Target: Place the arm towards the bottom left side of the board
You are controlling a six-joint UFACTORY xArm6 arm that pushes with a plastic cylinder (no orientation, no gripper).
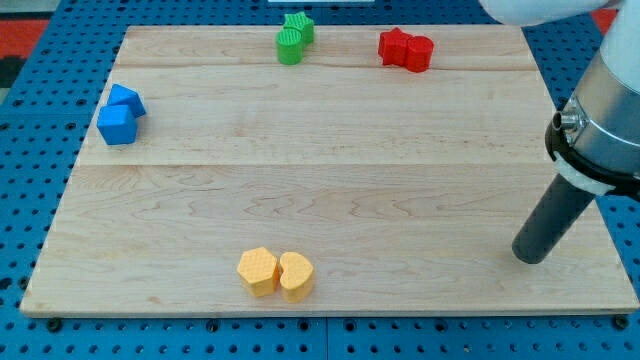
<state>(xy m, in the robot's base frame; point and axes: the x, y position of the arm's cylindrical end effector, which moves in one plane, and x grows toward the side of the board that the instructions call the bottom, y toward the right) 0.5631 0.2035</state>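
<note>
My tip [531, 259] rests on the wooden board [320, 170] near its bottom right corner. It touches no block. Two yellow blocks, a hexagon-like one [258, 271] and a heart-like one [296, 276], lie side by side at the view's bottom, far to the left of my tip. Two blue blocks [120, 114] sit together at the left edge. Two green blocks [294, 38] sit at the top middle. Two red blocks [405, 49], one star-shaped, lie at the top right of centre.
The arm's grey and white body [600, 110] looms over the board's right edge. A blue pegboard surface [30, 200] surrounds the board.
</note>
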